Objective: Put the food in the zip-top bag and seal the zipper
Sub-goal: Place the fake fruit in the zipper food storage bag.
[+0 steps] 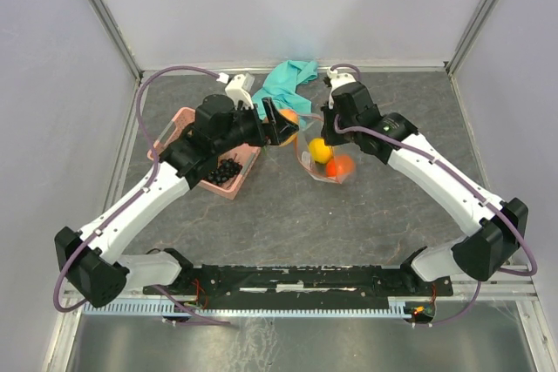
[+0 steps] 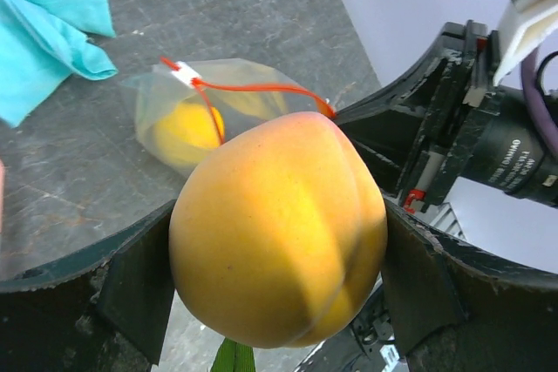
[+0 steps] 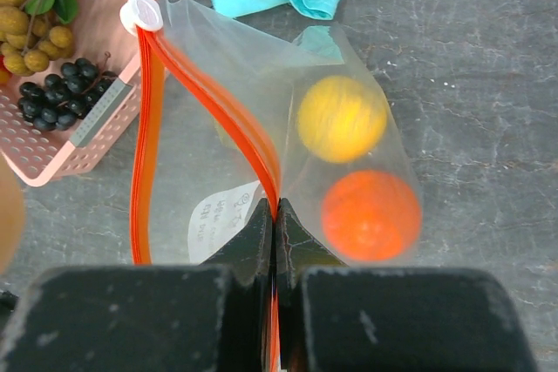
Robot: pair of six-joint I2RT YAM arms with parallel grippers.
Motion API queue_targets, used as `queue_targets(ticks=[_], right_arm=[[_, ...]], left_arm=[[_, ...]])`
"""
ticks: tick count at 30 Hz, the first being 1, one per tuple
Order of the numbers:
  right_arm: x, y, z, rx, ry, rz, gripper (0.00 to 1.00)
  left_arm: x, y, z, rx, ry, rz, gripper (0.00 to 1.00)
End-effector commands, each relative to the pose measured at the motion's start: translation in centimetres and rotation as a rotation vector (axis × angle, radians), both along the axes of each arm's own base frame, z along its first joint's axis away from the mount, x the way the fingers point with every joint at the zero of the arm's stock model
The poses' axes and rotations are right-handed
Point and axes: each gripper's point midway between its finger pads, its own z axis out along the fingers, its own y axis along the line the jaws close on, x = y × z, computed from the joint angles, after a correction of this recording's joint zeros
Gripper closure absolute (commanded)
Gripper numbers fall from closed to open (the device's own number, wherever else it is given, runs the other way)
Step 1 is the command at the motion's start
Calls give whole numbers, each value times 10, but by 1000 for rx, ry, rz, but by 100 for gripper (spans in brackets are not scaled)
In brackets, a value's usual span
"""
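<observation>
My left gripper (image 1: 281, 128) is shut on a yellow-orange peach (image 2: 277, 231) and holds it above the table, just left of the bag's mouth. My right gripper (image 3: 275, 215) is shut on the red-orange zipper (image 3: 209, 98) of the clear zip-top bag (image 3: 261, 141) and holds the mouth open. Inside the bag lie a yellow round fruit (image 3: 342, 118) and an orange round fruit (image 3: 370, 214). The bag also shows in the top view (image 1: 327, 163) and in the left wrist view (image 2: 209, 111). A bunch of brown berries with green leaves (image 3: 30, 19) and dark berries (image 3: 57, 93) lie in the pink basket.
The pink basket (image 1: 179, 124) stands at the left, under my left arm. A teal cloth (image 1: 288, 80) lies at the back centre, behind the bag; it also shows in the left wrist view (image 2: 44, 32). A white slider tab (image 3: 141, 15) sits at the zipper's end.
</observation>
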Motion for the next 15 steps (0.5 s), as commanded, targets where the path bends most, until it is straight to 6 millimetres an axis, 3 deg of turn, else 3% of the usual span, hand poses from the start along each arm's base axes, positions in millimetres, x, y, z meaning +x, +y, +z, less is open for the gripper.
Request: queue_targets(ticks=[1, 8, 15], right_arm=[[2, 13, 22, 122, -41, 7, 98], [-1, 23, 20, 166, -14, 25, 98], [0, 25, 24, 187, -15, 18, 98]], left_arm=[[3, -21, 28, -118, -74, 3, 38], [5, -46, 15, -94, -78, -14, 38], [18, -42, -33, 9, 19, 99, 39]])
